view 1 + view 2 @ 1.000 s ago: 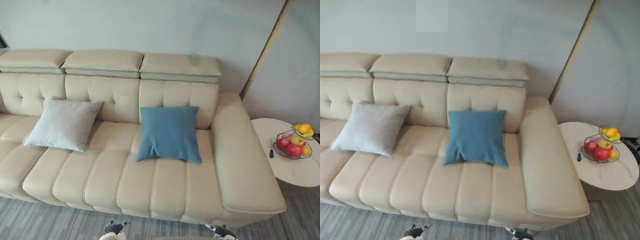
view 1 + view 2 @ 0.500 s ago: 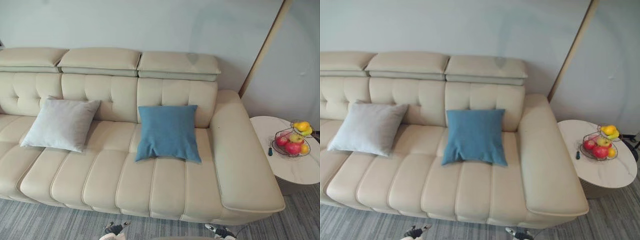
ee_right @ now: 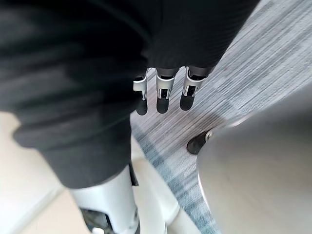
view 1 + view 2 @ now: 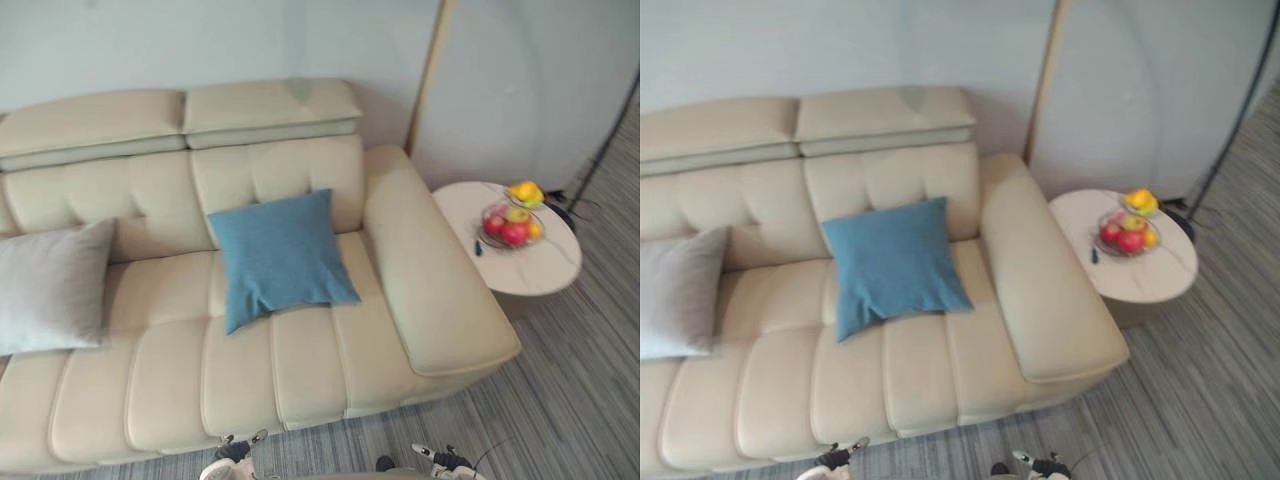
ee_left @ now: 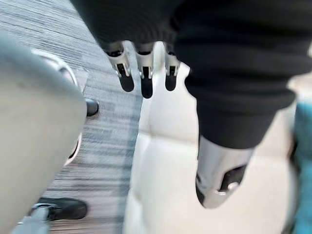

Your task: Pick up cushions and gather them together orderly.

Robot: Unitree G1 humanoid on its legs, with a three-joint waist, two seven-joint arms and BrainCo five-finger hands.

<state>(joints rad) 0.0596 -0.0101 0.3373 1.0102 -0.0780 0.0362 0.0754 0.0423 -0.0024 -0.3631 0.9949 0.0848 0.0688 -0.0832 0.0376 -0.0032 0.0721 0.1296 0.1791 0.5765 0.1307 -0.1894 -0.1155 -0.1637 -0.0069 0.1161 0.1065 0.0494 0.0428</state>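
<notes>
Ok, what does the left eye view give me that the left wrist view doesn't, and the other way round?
Left eye view: the grey cushion at far left, the side table and the fruit basket. Left wrist view: the left hand, fingers straight, holding nothing. Both: the cream sofa, the striped floor, and probably the blue cushion, which is just a blurred blue sliver in the wrist view.

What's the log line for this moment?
phase: pre-grasp | blue cushion: on sofa seat, untouched | grey cushion: same seat, apart | left robot hand: open, empty | right robot hand: open, empty
</notes>
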